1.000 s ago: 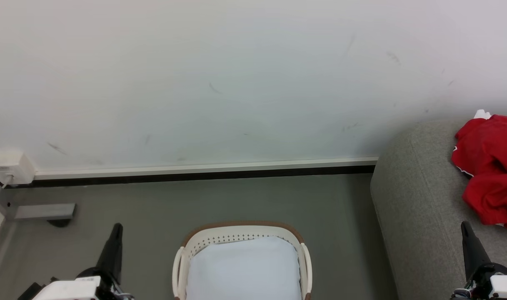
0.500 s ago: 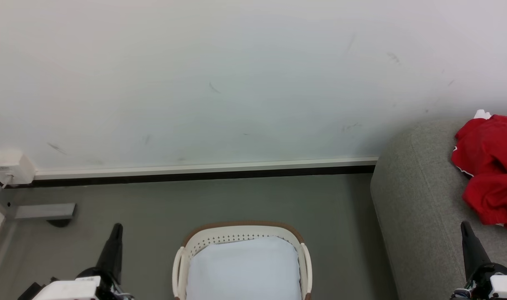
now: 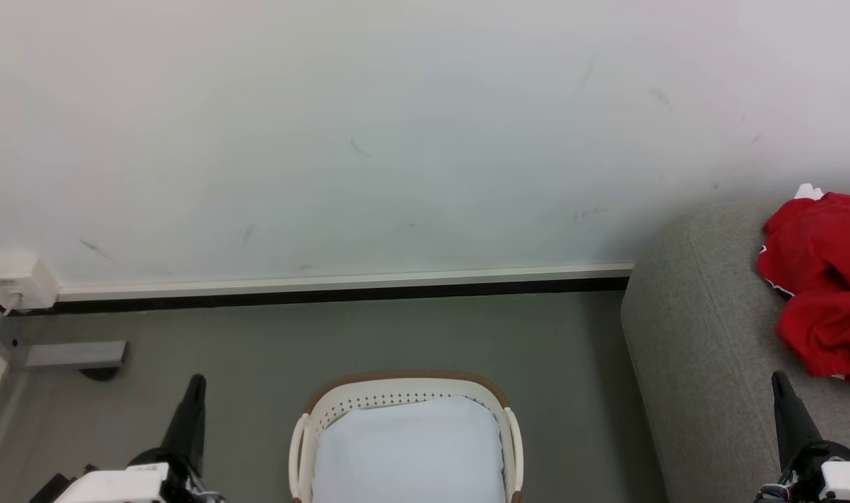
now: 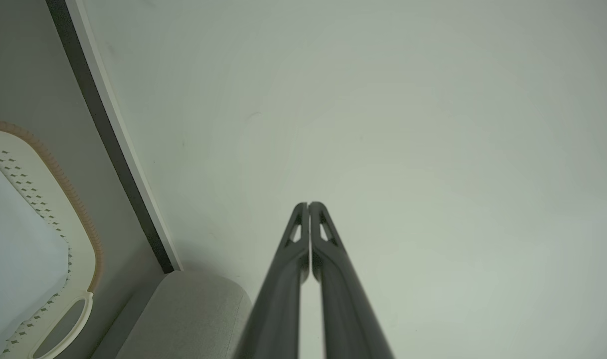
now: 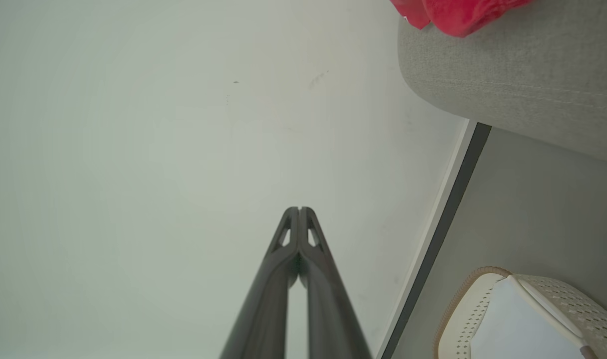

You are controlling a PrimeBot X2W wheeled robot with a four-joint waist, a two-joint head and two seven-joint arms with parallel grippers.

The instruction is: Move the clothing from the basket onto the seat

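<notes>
The red clothing (image 3: 823,279) lies bunched on the grey seat (image 3: 697,349) at the right edge of the head view, and it also shows as red clothing (image 5: 453,12) on the seat (image 5: 507,85) in the right wrist view. The white basket (image 3: 404,395) with a brown rim stands on the floor at bottom centre, its pale bottom bare. My left gripper (image 3: 196,381) is shut and holds nothing, left of the basket. My right gripper (image 3: 779,377) is shut and holds nothing, in front of the seat and below the clothing. Both fingertip pairs press together: left gripper (image 4: 308,204), right gripper (image 5: 299,209).
A white wall (image 3: 369,140) with a dark skirting strip (image 3: 327,293) runs behind the basket. A small white box with a cable (image 3: 16,279) and a grey bracket (image 3: 72,355) sit at the far left. Grey floor (image 3: 397,335) lies between basket and wall.
</notes>
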